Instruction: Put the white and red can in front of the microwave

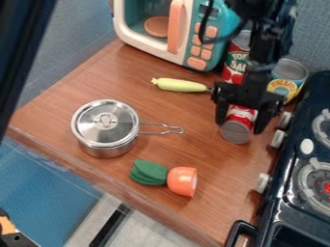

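A: Which step is the arm at?

B: Most likely the grasp. The gripper [242, 126] is down around the red-and-white can [236, 132], between the pale yellow toy vegetable [180, 85] and the toy stove [293, 164].

A: Does it have a firm hold?

B: That cannot be told. The gripper straddles the can, but whether it is clenched on it or merely released around it does not show.

A: How does the can sit?

B: Not upright. It is tipped or on its side, one round metal end toward the camera. Whether it touches the wooden counter [168, 149] is unclear.

A: And the next move?

B: The gripper should secure the can, raise it a little and carry it toward the counter before the door of the toy microwave [177, 29]. The can is beyond the control-panel side, so the delivery seems undone.

A: Any hazards?

B: The toy vegetable lies near the likely route and could be knocked. The smooth, round can might also roll if let go on its side, so a low, gentle release would suit it.
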